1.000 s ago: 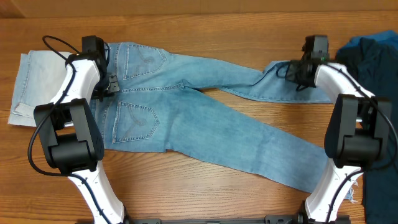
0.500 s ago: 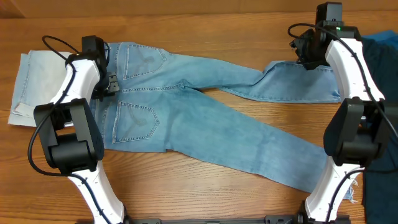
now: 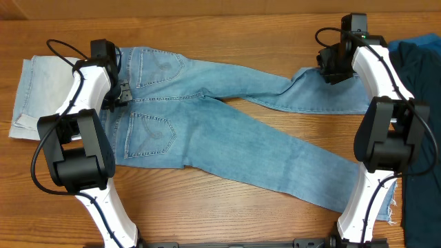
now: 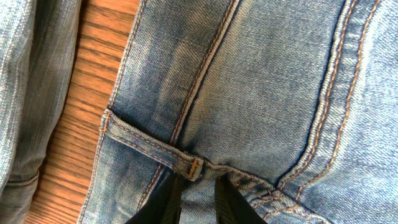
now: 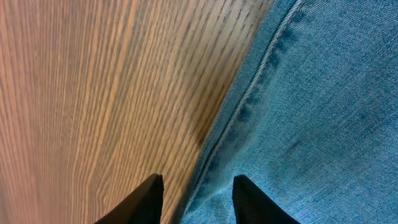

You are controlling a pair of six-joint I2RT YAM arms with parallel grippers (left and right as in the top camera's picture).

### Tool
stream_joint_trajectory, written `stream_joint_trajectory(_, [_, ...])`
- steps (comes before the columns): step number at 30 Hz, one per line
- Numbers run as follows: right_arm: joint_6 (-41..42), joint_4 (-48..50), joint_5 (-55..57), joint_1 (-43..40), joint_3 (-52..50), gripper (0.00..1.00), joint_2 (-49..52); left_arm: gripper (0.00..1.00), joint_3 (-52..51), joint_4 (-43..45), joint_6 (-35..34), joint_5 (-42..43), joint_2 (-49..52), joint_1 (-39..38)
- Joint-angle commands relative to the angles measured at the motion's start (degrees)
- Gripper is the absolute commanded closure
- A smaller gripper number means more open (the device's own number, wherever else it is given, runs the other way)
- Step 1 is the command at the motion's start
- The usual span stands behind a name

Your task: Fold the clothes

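1. Your jeans (image 3: 227,131) lie flat on the table (image 3: 207,27), back pockets up. The long axis runs side to side, with the waistband (image 3: 118,114) to the left and both legs running right.
2. The far leg runs nearly straight. The near leg slants towards the right arm's base.
3. A paler denim piece (image 3: 34,96) lies just left of the jeans, and a dark garment (image 3: 420,69) lies at their right end.
4. Your left gripper (image 4: 198,193) is at the waistband beside a belt loop (image 4: 194,167), with the arm reaching forward. Its fingers are narrow with denim between them. You cannot tell whether they clamp.
5. Your right gripper (image 5: 198,202) points down at the far leg's end. Its fingers are spread, straddling the seamed edge.
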Motion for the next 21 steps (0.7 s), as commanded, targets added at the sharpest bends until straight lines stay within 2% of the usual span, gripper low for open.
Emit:
stream_joint_trajectory(1, [0.35,0.28,-0.81,-0.04,0.42,0.75,-0.02,0.78,1.07,0.26,-0.13,-0.68,1.07,0.28])
stream_joint_trajectory(6, [0.31,0.28,-3.02,-0.04,0.44,0.96,0.28,0.78,1.07,0.26,-0.13,-0.81,1.07,0.28])
stream_joint_trajectory(15, [-4.70,0.15,-9.14,-0.22,6.01,0.96,-2.16,0.78,1.07,0.28,0.04,-0.85,1.07,0.28])
stream_joint_trajectory(21, [-17.75,0.57,-9.16,-0.22,9.42,0.96,-7.87,0.78,1.07,0.28,0.07,-1.20,1.07,0.31])
